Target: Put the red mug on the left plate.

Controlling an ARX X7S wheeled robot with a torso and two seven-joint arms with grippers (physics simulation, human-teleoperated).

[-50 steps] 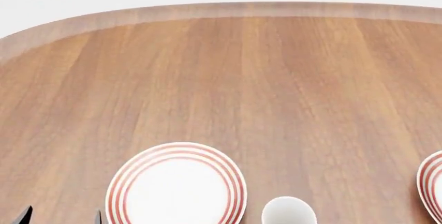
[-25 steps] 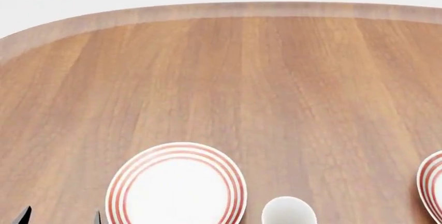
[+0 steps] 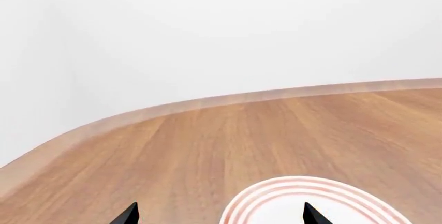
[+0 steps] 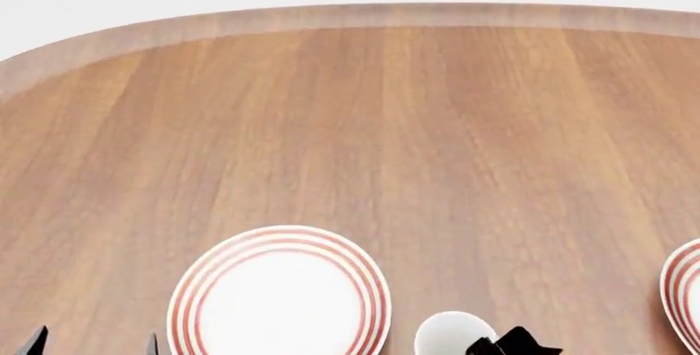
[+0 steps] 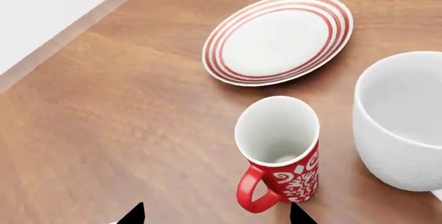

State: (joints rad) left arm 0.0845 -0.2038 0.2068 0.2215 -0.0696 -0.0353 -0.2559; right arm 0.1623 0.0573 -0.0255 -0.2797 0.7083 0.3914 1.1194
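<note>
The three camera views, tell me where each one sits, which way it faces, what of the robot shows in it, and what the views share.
Head view: on the robot's head, looking forward and down over the wooden table; the left plate, a white mug, left gripper tips and part of the right arm show.
Left wrist view: near the left gripper, facing low across the table; two fingertips show.
Right wrist view: above the right gripper, looking down at the red mug; fingertips show.
Shared: the head and left wrist views show the left plate.
</note>
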